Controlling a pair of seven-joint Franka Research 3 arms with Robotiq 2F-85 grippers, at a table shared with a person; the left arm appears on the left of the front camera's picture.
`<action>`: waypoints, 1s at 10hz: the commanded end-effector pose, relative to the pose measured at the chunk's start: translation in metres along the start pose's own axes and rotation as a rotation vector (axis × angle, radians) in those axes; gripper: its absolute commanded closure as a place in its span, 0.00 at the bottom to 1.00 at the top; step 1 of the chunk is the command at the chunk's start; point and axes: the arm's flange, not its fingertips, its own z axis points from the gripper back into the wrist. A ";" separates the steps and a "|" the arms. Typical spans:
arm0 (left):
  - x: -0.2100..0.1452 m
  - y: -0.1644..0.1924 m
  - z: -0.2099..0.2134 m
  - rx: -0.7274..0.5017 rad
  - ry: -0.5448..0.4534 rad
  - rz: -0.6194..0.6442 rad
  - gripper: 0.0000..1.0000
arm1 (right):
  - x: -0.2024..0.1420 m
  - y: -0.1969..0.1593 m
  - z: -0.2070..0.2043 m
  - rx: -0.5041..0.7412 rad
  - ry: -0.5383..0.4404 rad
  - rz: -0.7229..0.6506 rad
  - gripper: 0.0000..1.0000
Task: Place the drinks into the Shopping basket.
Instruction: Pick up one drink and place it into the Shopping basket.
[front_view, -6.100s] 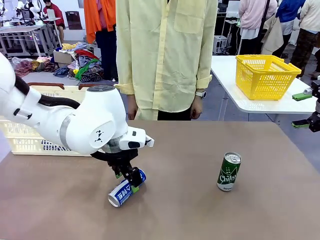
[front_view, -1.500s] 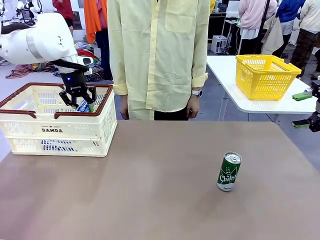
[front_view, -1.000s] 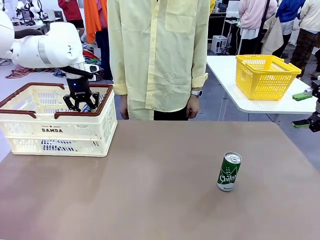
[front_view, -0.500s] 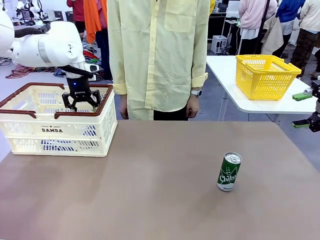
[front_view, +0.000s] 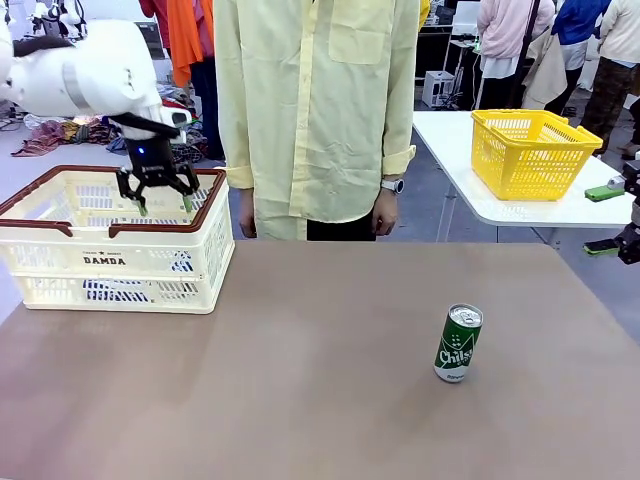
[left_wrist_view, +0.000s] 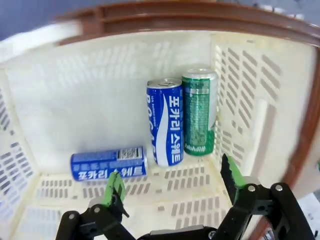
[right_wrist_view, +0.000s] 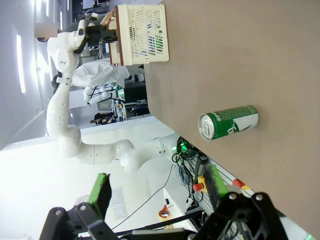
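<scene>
The left gripper (front_view: 165, 205) hangs wide open and empty over the Shopping basket (front_view: 110, 260) with three cans (left_wrist_view: 165, 127) inside, while the upright green can (front_view: 459, 343) on the surface (front_view: 300, 400) could topple if the open, empty right gripper (right_wrist_view: 159, 185) clips it.

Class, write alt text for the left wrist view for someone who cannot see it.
Three drink cans rest inside a cream, brown-rimmed slotted basket: a blue can and a green can side by side, and a second blue can crosswise next to them. The left gripper, open and empty, hangs above them.

Three cans (left_wrist_view: 165, 122) in basket (front_view: 105, 262); green can (front_view: 458, 344) on table (front_view: 300, 400)
</scene>
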 end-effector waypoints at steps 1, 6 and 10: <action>-0.017 0.029 0.073 -0.109 0.012 -0.046 0.00 | -0.001 0.002 0.002 -0.008 0.011 0.008 0.00; -0.146 0.135 0.125 -0.657 0.004 -0.221 0.00 | -0.001 0.002 0.002 -0.008 0.011 0.008 0.00; -0.271 0.228 0.035 -1.117 -0.232 -0.064 0.00 | -0.001 0.002 0.002 -0.008 0.011 0.008 0.00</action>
